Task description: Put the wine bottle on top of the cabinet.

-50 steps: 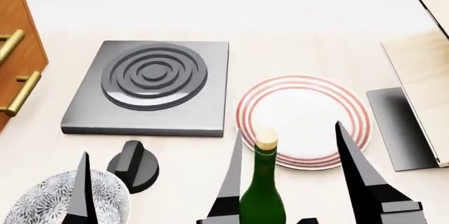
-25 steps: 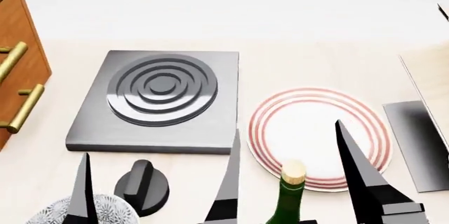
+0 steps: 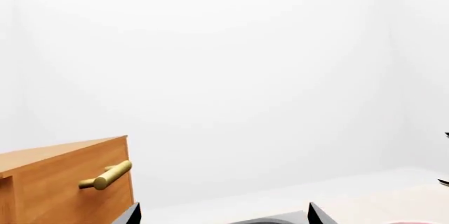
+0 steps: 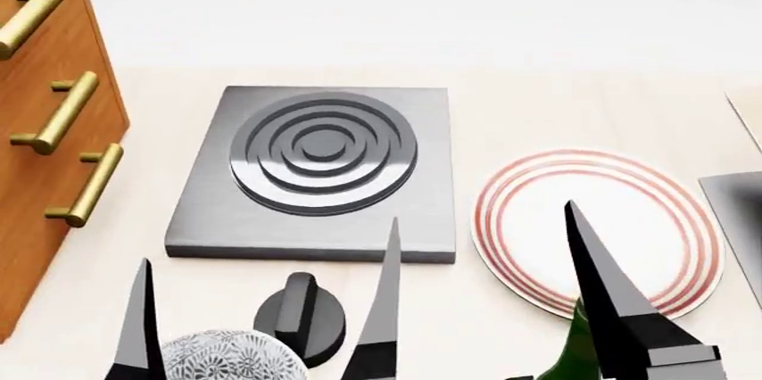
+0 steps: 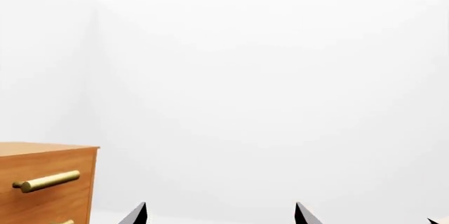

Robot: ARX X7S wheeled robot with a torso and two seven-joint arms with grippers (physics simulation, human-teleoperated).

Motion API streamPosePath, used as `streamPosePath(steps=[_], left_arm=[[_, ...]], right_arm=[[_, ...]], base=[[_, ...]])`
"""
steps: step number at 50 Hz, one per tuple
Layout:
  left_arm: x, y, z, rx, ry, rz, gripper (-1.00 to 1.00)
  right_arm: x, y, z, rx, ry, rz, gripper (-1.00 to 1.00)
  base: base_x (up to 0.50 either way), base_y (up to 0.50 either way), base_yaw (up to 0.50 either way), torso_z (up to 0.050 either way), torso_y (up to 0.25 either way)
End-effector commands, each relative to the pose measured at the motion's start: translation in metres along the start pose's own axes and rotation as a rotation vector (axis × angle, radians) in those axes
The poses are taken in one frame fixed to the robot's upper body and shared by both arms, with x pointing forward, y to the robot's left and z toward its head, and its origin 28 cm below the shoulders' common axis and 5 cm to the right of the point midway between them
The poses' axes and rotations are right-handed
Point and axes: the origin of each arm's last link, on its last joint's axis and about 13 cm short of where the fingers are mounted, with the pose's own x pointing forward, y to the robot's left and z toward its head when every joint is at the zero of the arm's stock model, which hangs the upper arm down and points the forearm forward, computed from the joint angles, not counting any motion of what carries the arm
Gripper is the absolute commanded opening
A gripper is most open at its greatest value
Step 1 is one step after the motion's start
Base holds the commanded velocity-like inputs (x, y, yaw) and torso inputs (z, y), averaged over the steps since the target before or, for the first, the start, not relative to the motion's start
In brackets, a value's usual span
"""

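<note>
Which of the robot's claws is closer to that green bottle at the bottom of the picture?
The right one. The right gripper has the wine bottle low between its fingers, beside the far one. The left gripper is further off, over the patterned bowl.

Cabinet (image 4: pixel 48 157): reddish wood, satin; brass handles (image 4: pixel 86 185) shiny. Hob plate (image 4: pixel 316 170): dark brushed metal, glossy rings. Wine bottle (image 4: pixel 572 358): green glass. Table (image 4: pixel 572 103): pale matt wood.

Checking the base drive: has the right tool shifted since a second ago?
Yes. The right tool had its tip over the plate's right half; now it is over the left half, so it went left, toward the cabinet.
</note>
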Motion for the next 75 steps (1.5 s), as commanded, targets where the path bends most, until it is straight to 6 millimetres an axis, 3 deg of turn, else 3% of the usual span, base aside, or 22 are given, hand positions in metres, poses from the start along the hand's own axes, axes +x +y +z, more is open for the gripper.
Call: streamPosePath(steps=[1,6,23,51,75], left_arm=[[0.0,0.0,0.0,-0.001,0.001,-0.002,1.0],[0.0,-0.001,0.0,-0.002,0.004,-0.006,1.0],[0.0,-0.001,0.002,-0.008,0.003,-0.005,1.0],[0.0,0.0,0.004,-0.006,-0.002,0.0,1.0],[-0.001,0.0,0.002,-0.005,0.001,-0.003,1.0]], right_arm=[[0.0,0.0,0.001,0.004,-0.003,-0.001,1.0],[0.0,-0.001,0.002,0.0,-0.004,-0.004,1.0],[0.009,-0.03,0.003,-0.133,0.009,-0.12,1.0],[-0.008,-0.037,-0.05,-0.106,0.162,-0.183,1.0],[-0.013,-0.037,-0.077,-0.111,0.235,-0.182,1.0]], base=[[0.0,0.0,0.0,0.0,0.0],[0.0,0.0,0.0,0.0,0.0],[0.0,0.0,0.0,0.0,0.0],[0.0,0.0,0.0,0.0,0.0],[0.0,0.0,0.0,0.0,0.0]])
